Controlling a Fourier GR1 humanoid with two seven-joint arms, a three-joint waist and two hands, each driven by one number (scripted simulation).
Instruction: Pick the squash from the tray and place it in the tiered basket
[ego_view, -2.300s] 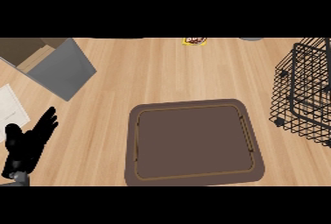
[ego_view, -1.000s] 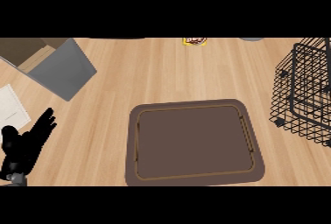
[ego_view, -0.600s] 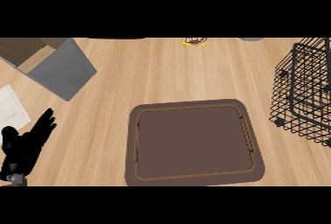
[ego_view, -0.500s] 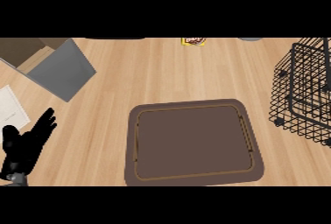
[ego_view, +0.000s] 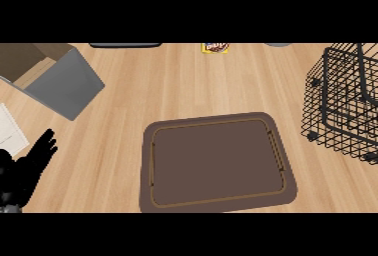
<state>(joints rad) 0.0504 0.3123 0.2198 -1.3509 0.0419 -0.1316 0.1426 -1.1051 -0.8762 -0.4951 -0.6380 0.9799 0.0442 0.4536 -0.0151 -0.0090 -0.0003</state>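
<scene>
A dark brown tray (ego_view: 215, 162) lies on the wooden counter at the middle of the head view, and nothing rests on it. No squash shows anywhere. The black wire tiered basket (ego_view: 345, 97) stands at the right edge, partly cut off. My left hand (ego_view: 26, 172) rests open at the lower left, fingers pointing up, well left of the tray. My right hand is out of view.
An open cardboard box with a grey flap (ego_view: 52, 75) sits at the upper left. White paper (ego_view: 9, 131) lies at the left edge. A small yellow packet (ego_view: 215, 47) and a dark object (ego_view: 125, 45) lie along the far edge.
The view has shifted slightly, so the scene sits a little lower and to the left. The left hand stays resting in place.
</scene>
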